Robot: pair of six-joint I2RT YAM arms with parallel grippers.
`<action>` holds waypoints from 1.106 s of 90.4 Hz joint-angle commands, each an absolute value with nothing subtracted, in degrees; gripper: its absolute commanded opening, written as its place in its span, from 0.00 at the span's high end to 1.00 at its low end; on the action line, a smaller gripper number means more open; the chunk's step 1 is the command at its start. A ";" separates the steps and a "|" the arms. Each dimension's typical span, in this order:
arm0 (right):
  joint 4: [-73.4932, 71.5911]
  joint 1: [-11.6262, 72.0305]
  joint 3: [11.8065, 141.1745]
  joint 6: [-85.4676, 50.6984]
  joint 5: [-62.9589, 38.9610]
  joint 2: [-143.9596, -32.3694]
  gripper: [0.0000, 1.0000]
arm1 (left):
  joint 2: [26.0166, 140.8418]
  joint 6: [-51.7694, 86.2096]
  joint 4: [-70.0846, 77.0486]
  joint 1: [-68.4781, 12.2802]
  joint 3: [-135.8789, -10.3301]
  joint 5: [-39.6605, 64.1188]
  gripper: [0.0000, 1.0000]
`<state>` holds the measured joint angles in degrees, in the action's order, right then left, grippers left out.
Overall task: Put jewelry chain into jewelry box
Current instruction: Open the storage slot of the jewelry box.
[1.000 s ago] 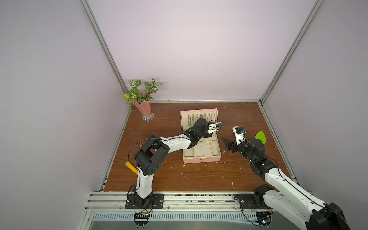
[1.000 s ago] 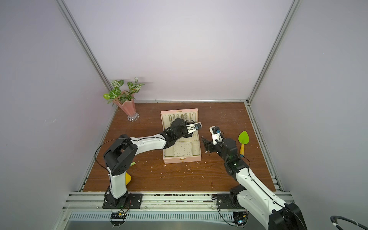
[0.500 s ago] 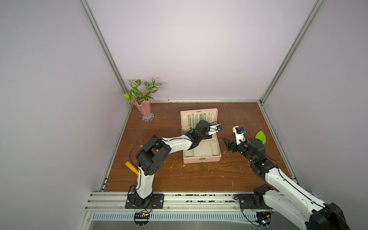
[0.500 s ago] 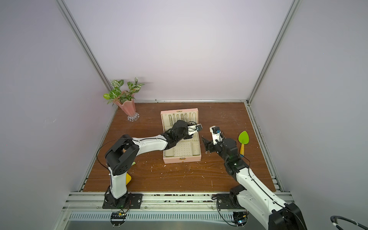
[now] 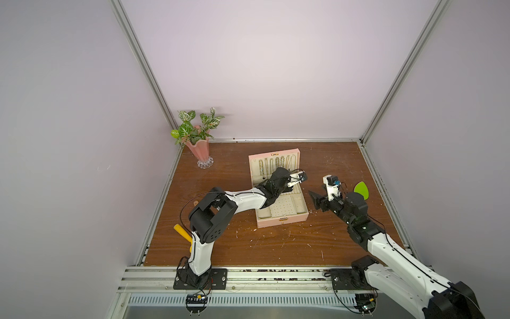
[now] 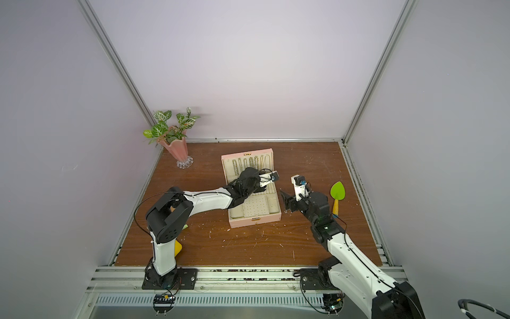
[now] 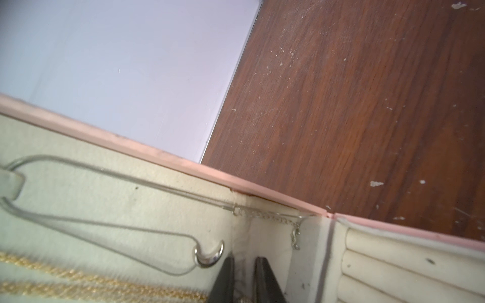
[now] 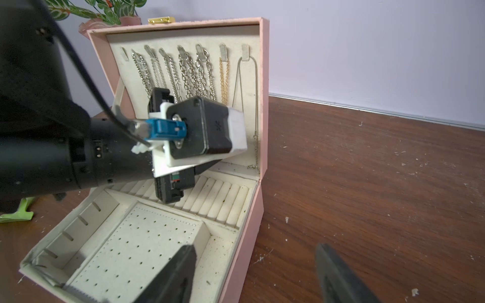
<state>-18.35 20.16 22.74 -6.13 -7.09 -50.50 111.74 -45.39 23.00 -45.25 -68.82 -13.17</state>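
The thread-thin jewelry chain (image 8: 256, 105) hangs from the end hook (image 8: 245, 53) inside the lid of the open pink jewelry box (image 5: 281, 221), mid-frame in both top views. The left gripper (image 7: 244, 280) hovers by its pendant (image 7: 208, 258), fingers nearly together, grip impossible to tell; the right gripper (image 8: 254, 275) holds its fingers wide, empty. Seating it likely needs slow, light moves. Scuffed wooden table (image 5: 276, 248), lilac walls (image 5: 262, 69).

Left arm (image 5: 242, 200) stretched forward, left fingers (image 7: 224, 278) narrowly parted; right fingers (image 8: 170, 278) spread wide.
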 commanded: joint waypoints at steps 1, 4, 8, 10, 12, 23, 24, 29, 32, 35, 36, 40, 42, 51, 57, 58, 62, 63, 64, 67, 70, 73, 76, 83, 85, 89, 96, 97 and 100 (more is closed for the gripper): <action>-20.07 19.86 22.37 -7.19 -8.07 -49.68 0.26 | 113.64 -44.59 21.86 -44.91 -68.20 -14.30 0.90; -19.90 19.86 22.49 -7.21 -8.04 -49.78 0.26 | 113.46 -44.42 22.22 -44.91 -68.02 -14.30 0.93; -19.65 19.89 22.66 -7.23 -8.00 -50.02 0.26 | 113.24 -44.24 22.73 -44.81 -67.68 -14.28 0.96; -19.55 19.87 22.85 -7.26 -8.00 -50.14 0.26 | 113.06 -44.11 23.02 -44.76 -67.57 -14.18 0.97; -19.41 19.86 22.94 -7.35 -8.02 -50.26 0.26 | 112.99 -43.83 23.22 -44.63 -67.47 -13.92 0.99; -19.67 19.89 23.38 -8.12 -9.17 -50.84 0.26 | 111.51 -41.80 23.96 -43.85 -66.52 -10.77 0.99; -19.77 19.92 23.42 -8.19 -9.33 -50.87 0.26 | 111.26 -41.60 24.02 -43.77 -66.44 -10.35 0.99; -19.95 19.91 23.76 -8.67 -10.26 -51.34 0.27 | 109.79 -40.28 24.25 -43.33 -65.54 -8.20 0.99; -19.83 19.87 24.07 -8.96 -10.81 -51.80 0.27 | 109.00 -39.51 24.69 -43.14 -64.82 -7.34 0.99; -19.64 19.90 24.41 -9.09 -11.40 -52.16 0.27 | 108.29 -39.05 25.19 -43.01 -64.15 -7.08 0.99; -19.58 19.88 24.51 -9.11 -11.59 -52.31 0.27 | 108.16 -38.99 25.38 -42.99 -63.98 -7.10 0.99; -19.58 20.06 24.85 -9.48 -12.17 -52.89 0.27 | 107.44 -39.09 25.59 -42.90 -63.45 -7.50 0.99; -19.70 20.09 24.93 -9.69 -12.31 -53.28 0.27 | 107.30 -39.17 25.58 -42.89 -63.39 -7.83 0.99; -21.15 20.60 25.21 -11.11 -12.68 -54.93 0.28 | 106.85 -39.27 25.00 -42.72 -63.19 -8.83 0.98; -22.70 20.96 25.85 -13.80 -12.65 -56.34 0.29 | 106.51 -38.77 24.92 -42.63 -62.92 -9.11 0.96; -22.95 21.12 26.02 -14.46 -12.65 -56.65 0.30 | 106.43 -38.68 24.94 -42.63 -62.84 -9.13 0.95; -23.85 21.75 26.94 -17.64 -12.46 -58.05 0.33 | 106.02 -38.24 25.10 -42.63 -62.52 -9.04 0.92; -24.27 21.90 27.18 -18.58 -12.25 -58.29 0.34 | 105.92 -38.19 25.16 -42.63 -62.46 -9.00 0.92; -24.53 22.07 27.43 -19.57 -12.01 -58.77 0.35 | 105.83 -38.12 25.24 -42.63 -62.39 -8.98 0.91; -25.46 22.58 28.03 -23.25 -10.73 -60.22 0.38 | 105.66 -37.92 25.46 -42.59 -62.07 -8.97 0.90; -26.36 23.13 28.49 -28.26 -9.20 -61.53 0.40 | 105.57 -37.77 25.68 -42.50 -61.94 -8.77 0.88; -27.81 23.52 28.59 -33.31 -8.59 -63.30 0.42 | 105.56 -37.77 25.73 -42.35 -61.84 -8.70 0.87; -30.18 24.01 28.50 -37.79 -8.65 -64.99 0.45 | 105.68 -37.68 25.75 -42.22 -61.87 -8.73 0.85; -34.83 26.05 29.04 -46.75 -7.79 -69.30 0.47 | 105.89 -37.83 26.12 -41.90 -61.65 -9.21 0.81; -35.93 26.81 29.36 -48.60 -7.35 -70.46 0.47 | 105.86 -37.87 26.44 -41.74 -61.49 -9.20 0.80; -38.34 28.17 30.20 -51.47 -6.54 -73.08 0.48 | 105.82 -37.89 27.10 -41.56 -61.06 -9.04 0.78; -41.57 29.97 31.82 -56.07 -4.85 -76.98 0.49 | 105.77 -38.24 27.74 -41.18 -60.53 -8.90 0.74; -42.14 30.23 31.99 -56.64 -4.54 -77.60 0.50 | 105.80 -38.37 27.76 -41.16 -60.50 -8.89 0.74; -43.43 30.60 32.44 -58.82 -3.83 -79.22 0.51 | 105.82 -38.67 27.78 -41.14 -60.43 -8.90 0.73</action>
<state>-34.37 28.69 29.10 -45.80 -7.42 -75.55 106.98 -38.57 26.30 -42.37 -61.47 -8.95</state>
